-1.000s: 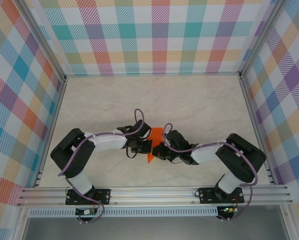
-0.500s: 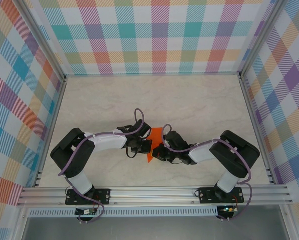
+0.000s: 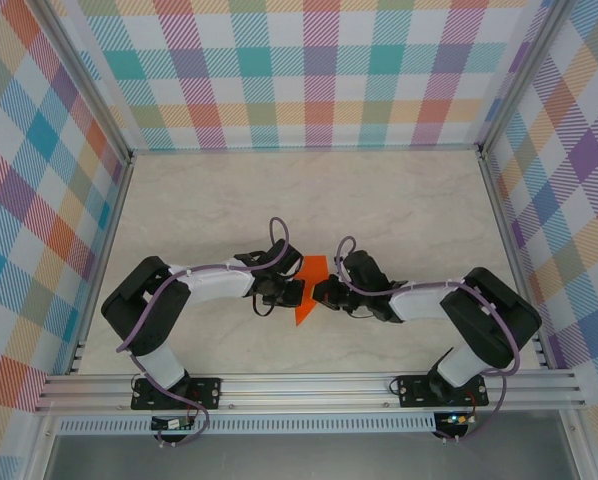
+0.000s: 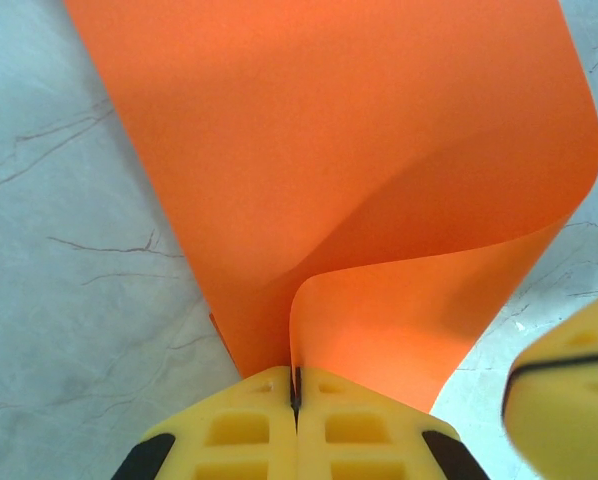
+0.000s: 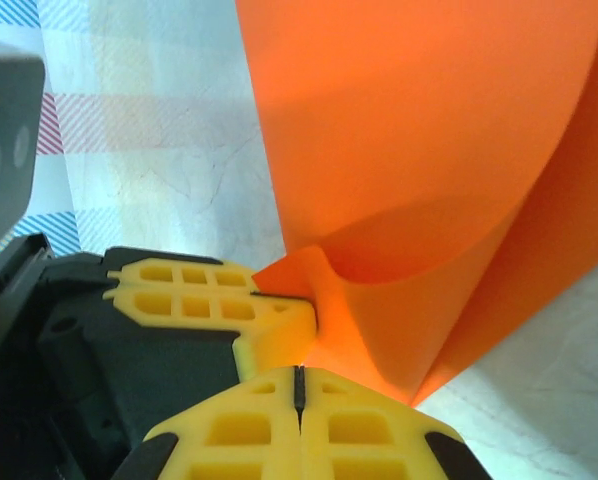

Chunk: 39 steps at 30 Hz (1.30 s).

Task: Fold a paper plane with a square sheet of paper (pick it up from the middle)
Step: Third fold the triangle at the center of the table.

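Where the two arms meet over the middle of the desk (image 3: 229, 200), the paper plane (image 3: 310, 285) sits between them: bright orange, part-folded, one pointed end toward the near edge. Left pincer (image 3: 297, 293) reaches in from the left, right pincer (image 3: 321, 294) from the right, and the tips nearly meet at the paper.

Left wrist view: yellow fingers (image 4: 249, 420) pressed flat together, the paper's edge nipped in the seam. The sheet rises away from them and curls over to the right in a soft loop, not a sharp crease. Marbled desk shows on either side.

Right wrist view: its own yellow fingers clenched likewise, but no paper caught at the seam. The left pincer's tip lies just beside, touching the paper's corner.

Cannot tell whether the paper rests on the desk or hangs clear. Checked walls (image 3: 319, 80) surround the desk.
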Tool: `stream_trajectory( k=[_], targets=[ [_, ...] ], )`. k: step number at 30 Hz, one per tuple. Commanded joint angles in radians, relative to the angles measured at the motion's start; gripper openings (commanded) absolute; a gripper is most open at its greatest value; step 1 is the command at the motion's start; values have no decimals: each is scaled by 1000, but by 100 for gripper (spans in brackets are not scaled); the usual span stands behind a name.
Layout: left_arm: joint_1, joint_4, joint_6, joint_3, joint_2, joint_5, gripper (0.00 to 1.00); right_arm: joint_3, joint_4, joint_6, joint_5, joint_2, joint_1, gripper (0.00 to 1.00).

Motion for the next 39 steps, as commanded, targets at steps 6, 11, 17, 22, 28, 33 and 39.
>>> stream_trajectory(
  k=[6,11,17,22,28,33,39],
  targets=[
    [2,-40,16,-2,39,10,0,51,-6,-53,-49,72,-24,0],
    [2,-40,17,-7,34,8,0,43,-52,-66,2,109,-24,0],
    [2,-43,18,-7,37,7,0,63,-62,-63,-19,125,-24,0],
    [3,-49,22,-5,35,3,0,97,-136,-85,-18,44,-36,0],
    [2,-48,21,-10,32,2,0,95,-129,-99,-63,24,-99,0],
    [2,-48,20,-10,33,3,0,103,-103,-105,-104,67,-124,0],
    [3,-50,20,-5,34,4,0,102,-138,-112,-54,125,-128,0]
  ],
)
